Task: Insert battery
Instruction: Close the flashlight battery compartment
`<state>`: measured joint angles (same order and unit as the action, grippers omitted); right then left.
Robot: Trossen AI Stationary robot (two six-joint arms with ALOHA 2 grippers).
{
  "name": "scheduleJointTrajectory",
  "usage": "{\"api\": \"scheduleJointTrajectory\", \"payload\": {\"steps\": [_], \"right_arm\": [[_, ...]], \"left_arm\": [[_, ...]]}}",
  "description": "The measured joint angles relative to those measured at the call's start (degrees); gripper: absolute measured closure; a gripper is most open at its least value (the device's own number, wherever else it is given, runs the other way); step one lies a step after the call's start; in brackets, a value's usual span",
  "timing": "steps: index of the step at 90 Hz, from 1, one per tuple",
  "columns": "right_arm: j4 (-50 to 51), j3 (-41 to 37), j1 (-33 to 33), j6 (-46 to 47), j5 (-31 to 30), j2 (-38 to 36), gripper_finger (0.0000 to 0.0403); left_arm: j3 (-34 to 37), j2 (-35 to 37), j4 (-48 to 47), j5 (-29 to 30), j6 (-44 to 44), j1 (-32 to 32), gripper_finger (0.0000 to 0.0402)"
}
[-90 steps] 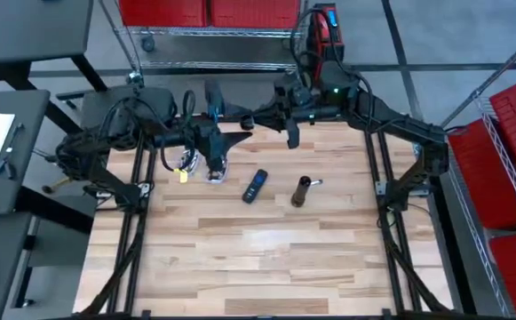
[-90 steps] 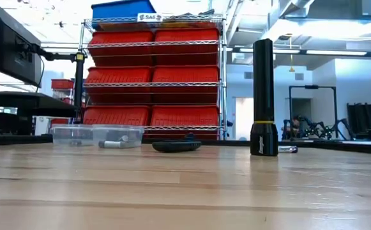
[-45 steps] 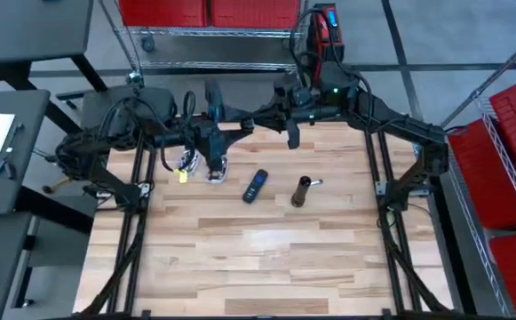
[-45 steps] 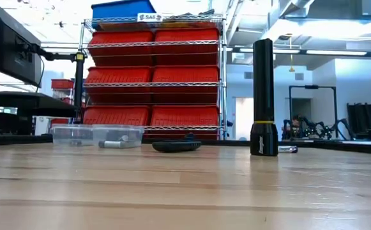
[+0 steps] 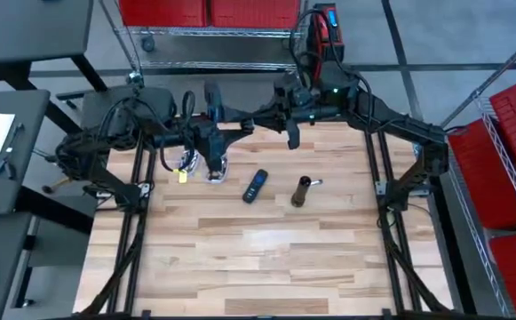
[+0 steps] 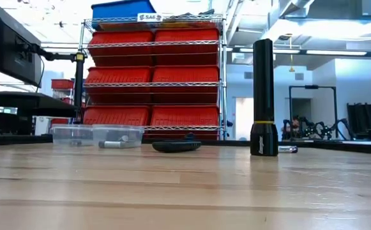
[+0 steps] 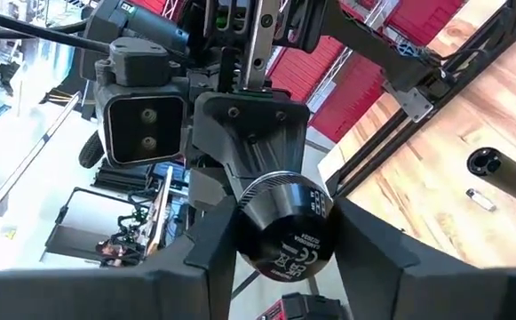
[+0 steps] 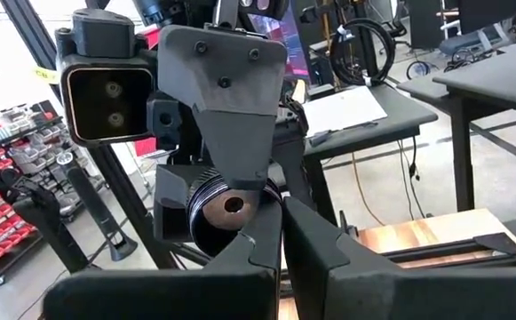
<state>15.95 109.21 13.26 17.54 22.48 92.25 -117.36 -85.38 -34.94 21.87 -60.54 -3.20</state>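
Waiting above the counter's (image 5: 266,258) far edge, the left hand (image 5: 240,122) and right hand (image 5: 256,118) meet, fingers too hidden to tell. The battery (image 6: 113,144) lies in a clear tray (image 6: 117,135); the torch (image 6: 264,99) stands upright nearby. Descend straight, grip the battery mid-length.

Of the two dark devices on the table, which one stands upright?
The black flashlight stands on end. The remote to its left lies flat on the wooden table.

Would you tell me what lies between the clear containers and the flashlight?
The remote lies between the containers and flashlight, clearest in the low view.
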Motion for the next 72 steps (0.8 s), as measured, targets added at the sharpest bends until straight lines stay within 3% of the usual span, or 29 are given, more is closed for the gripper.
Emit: {"api": "scheduleJointTrajectory", "payload": {"steps": [19,49,72], "right_arm": [[0.08,0.0,0.41,0.0,0.13,-0.17,0.039],[6.82,0.01,1.59,-6.21,1.35,-3.66,0.0267],[26.02,0.02,3.59,-15.92,-10.76,-10.17,0.0202]], "left_arm": [[0.0,0.0,0.49,0.0,1.63,-0.11,0.0271],[0.06,0.38,2.69,0.02,5.95,-1.07,0.0271],[0.09,2.25,3.85,0.13,20.71,-1.07,0.0271]]}}
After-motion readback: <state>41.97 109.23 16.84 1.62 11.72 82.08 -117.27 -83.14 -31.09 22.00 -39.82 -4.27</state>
